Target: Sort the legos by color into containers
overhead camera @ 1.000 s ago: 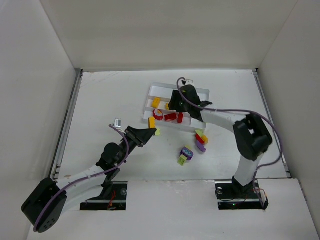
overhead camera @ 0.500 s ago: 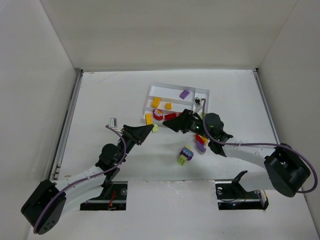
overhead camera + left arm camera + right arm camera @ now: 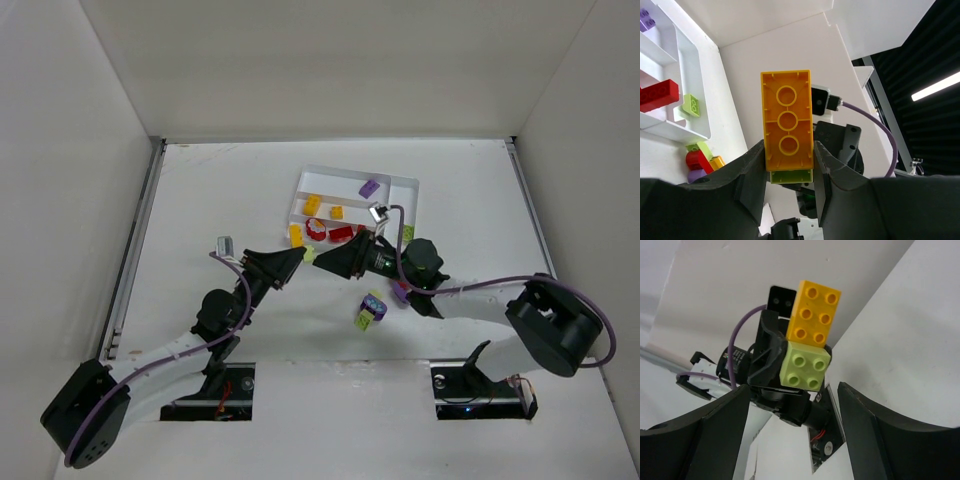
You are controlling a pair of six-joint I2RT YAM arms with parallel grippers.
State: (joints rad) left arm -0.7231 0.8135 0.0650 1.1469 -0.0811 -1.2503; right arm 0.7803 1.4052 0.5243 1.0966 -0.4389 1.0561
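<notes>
legos point(image 3: 341, 234) in and seemingly before tray point(image 3: 340, 172)

Both arms stretch above the table and inward, nearly tip to tip just on the near side of the white tray point(image 3: 335, 180). Left claw point(image 3: 298, 259) pinches an orange-and-green brick stack point(image 3: 787, 120); right claw point(image 3: 325, 270) faces it, jaws spread wide.

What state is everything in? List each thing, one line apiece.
left gripper: fingers shut on orange brick.
orange brick: held above the table.
lime brick: butted against orange brick's end, also aloft.
right gripper: fingers open, empty.
white tray: partly filled with bricks.
mixed stack: loose on table.
</notes>
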